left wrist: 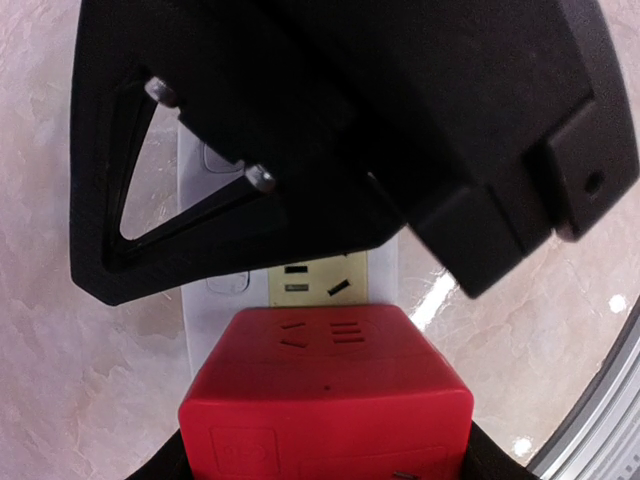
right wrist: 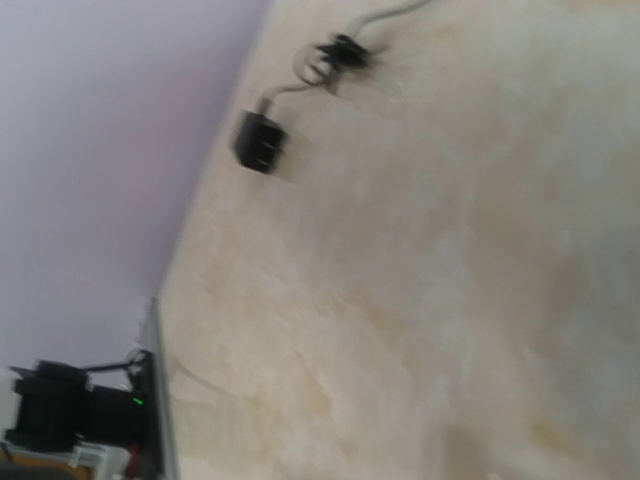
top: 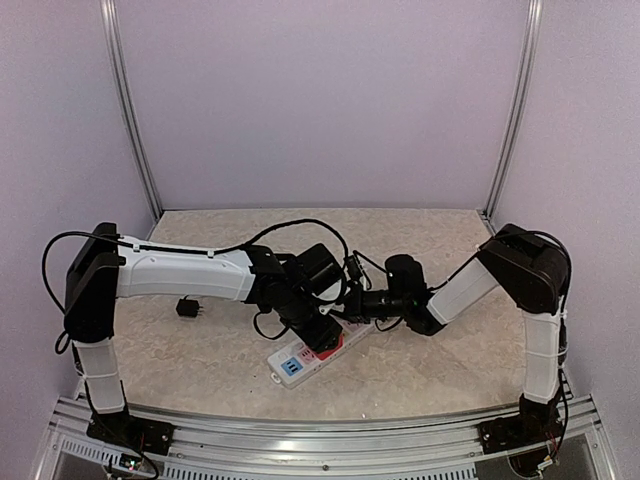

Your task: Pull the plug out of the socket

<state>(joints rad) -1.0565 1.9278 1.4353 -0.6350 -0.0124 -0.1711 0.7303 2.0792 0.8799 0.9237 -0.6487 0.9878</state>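
The socket (top: 296, 362) is a long white strip lying aslant on the table near the front, with blue and pink faces at its near end. In the left wrist view its white body (left wrist: 214, 315) and a pale yellow face (left wrist: 318, 277) show. A red cube plug (left wrist: 325, 395) sits on the strip, also seen from above as the red plug (top: 340, 342). My left gripper (left wrist: 325, 455) is shut on the plug, one black finger at each side. My right gripper (top: 353, 303) hovers shut just above the strip's far end. Its black body (left wrist: 380, 110) fills the upper left wrist view.
A small black adapter (top: 187, 308) lies on the table to the left of the strip. The right wrist view shows a black block (right wrist: 258, 140) beside a pale cord (right wrist: 345, 45). Purple walls close the sides and back. A metal rail (top: 320, 440) runs along the front edge.
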